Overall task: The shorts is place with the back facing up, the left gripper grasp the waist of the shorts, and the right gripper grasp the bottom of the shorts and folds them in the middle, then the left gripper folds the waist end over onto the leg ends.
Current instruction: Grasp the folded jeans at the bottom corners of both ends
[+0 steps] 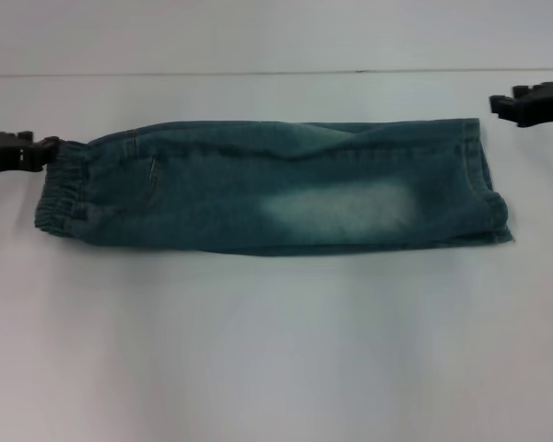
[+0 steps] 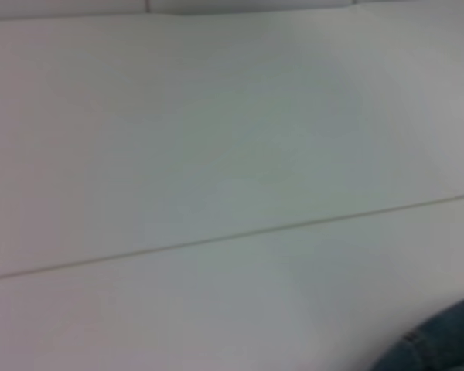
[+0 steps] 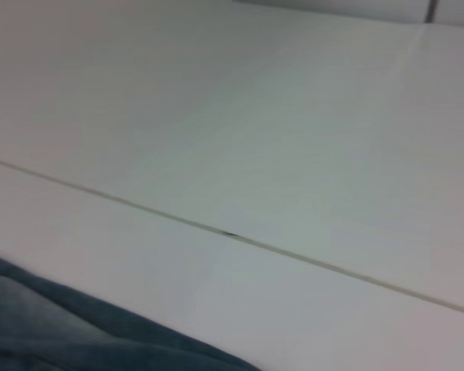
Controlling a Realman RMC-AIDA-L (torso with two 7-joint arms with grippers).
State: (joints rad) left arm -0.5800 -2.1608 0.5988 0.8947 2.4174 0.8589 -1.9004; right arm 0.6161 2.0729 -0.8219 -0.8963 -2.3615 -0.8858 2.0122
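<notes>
The shorts, faded blue-green denim, lie folded lengthwise into one long strip across the white table. The puckered waist is at the left end. The flat leg ends are at the right end. My left gripper sits at the far corner of the waist, slightly open at the band's edge. My right gripper hovers nearly shut beyond the far right corner of the leg ends, clear of the cloth. A sliver of the denim shorts shows in the left wrist view, and an edge of the shorts in the right wrist view.
A thin seam line crosses the table behind the shorts. Bare white tabletop spreads in front of the shorts and to both sides.
</notes>
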